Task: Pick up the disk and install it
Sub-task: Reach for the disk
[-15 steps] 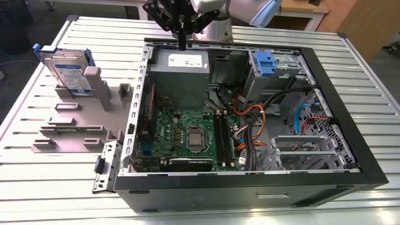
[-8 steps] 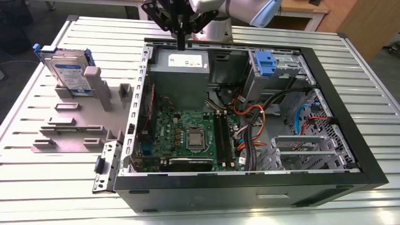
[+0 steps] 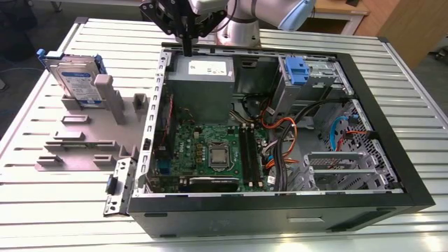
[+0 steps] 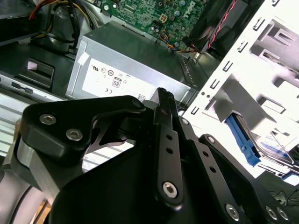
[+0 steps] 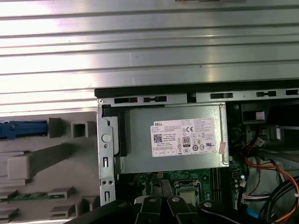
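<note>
The disk (image 3: pixel 75 79) stands on edge in a slot of the grey fixture (image 3: pixel 77 144) at the exterior view's left, its blue-and-white label facing out and blue rails around it. Its blue rail and silver body (image 4: pixel 273 145) also show in the second wrist view, and the rail end (image 5: pixel 22 129) in the first wrist view. My gripper (image 3: pixel 188 50) hangs over the back edge of the open computer case (image 3: pixel 392 131), above the power supply, well to the right of the disk. Its black fingers (image 4: pixel 163 100) are shut together with nothing between them.
Inside the case lie the grey power supply (image 3: pixel 203 76) with a white sticker, the green motherboard (image 3: pixel 210 149), bundled cables (image 3: pixel 280 131) and a drive bay with a blue bracket (image 3: pixel 297 71). The case and fixture rest on a slatted metal table (image 3: pixel 42 210).
</note>
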Tool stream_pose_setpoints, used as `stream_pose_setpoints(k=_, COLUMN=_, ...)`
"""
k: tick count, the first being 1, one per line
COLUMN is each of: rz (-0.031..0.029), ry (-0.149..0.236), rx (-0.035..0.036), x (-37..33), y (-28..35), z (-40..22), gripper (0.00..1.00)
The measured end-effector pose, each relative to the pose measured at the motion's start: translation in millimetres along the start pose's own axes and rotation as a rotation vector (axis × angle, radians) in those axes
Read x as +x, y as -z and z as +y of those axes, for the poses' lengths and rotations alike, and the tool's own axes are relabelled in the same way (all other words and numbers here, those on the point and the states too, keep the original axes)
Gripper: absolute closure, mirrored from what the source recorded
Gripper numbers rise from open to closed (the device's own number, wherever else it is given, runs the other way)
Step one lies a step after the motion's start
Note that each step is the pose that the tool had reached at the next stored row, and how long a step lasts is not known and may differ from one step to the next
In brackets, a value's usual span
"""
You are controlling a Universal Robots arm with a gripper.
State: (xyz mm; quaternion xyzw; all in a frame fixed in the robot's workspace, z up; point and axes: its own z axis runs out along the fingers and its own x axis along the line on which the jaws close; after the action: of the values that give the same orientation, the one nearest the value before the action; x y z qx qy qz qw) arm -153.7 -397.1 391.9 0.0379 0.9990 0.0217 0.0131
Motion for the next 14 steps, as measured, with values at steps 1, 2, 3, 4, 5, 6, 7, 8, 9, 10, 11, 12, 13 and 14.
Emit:
stream_pose_setpoints(k=1, rz=0.0000, ry=0.000, rx=0.0000, x=0.2, y=0.0, z=0.0, gripper=0.89)
stream_pose_setpoints(k=2, rz=0.0000, ry=0.000, rx=0.0000, x=0.4, y=0.0, z=0.0, gripper=0.89)
stream_pose_setpoints(k=3, rz=0.0000, ry=0.000, rx=0.0000, x=0.6, y=0.0, z=0.0, gripper=0.89)
stream_pose_setpoints(k=4, rz=0.0000, ry=0.000, rx=0.0000, x=0.8, y=0.0, z=-0.1, gripper=0.89)
stream_pose_setpoints(k=5, rz=0.0000, ry=0.000, rx=0.0000, x=1.1, y=0.0, z=-0.1, gripper=0.89)
stream_pose_setpoints(k=6, rz=0.0000, ry=0.000, rx=0.0000, x=1.3, y=0.0, z=-0.1, gripper=0.89)
stream_pose_setpoints(k=7, rz=0.0000, ry=0.000, rx=0.0000, x=1.5, y=0.0, z=-0.1, gripper=0.89)
stream_pose_setpoints(k=8, rz=0.0000, ry=0.000, rx=0.0000, x=1.7, y=0.0, z=-0.1, gripper=0.89)
stream_pose_setpoints(k=9, rz=0.0000, ry=0.000, rx=0.0000, x=1.9, y=0.0, z=-0.1, gripper=0.89)
stream_pose_setpoints(k=10, rz=0.0000, ry=0.000, rx=0.0000, x=2.2, y=0.1, z=-0.2, gripper=0.89)
stream_pose_setpoints(k=11, rz=0.0000, ry=0.000, rx=0.0000, x=2.3, y=0.1, z=-0.2, gripper=0.89)
stream_pose_setpoints(k=12, rz=0.0000, ry=0.000, rx=0.0000, x=2.5, y=0.1, z=-0.2, gripper=0.89)
stream_pose_setpoints(k=13, rz=0.0000, ry=0.000, rx=0.0000, x=2.7, y=0.1, z=-0.2, gripper=0.89)
stream_pose_setpoints(k=14, rz=0.0000, ry=0.000, rx=0.0000, x=5.2, y=0.1, z=-0.4, gripper=0.89)
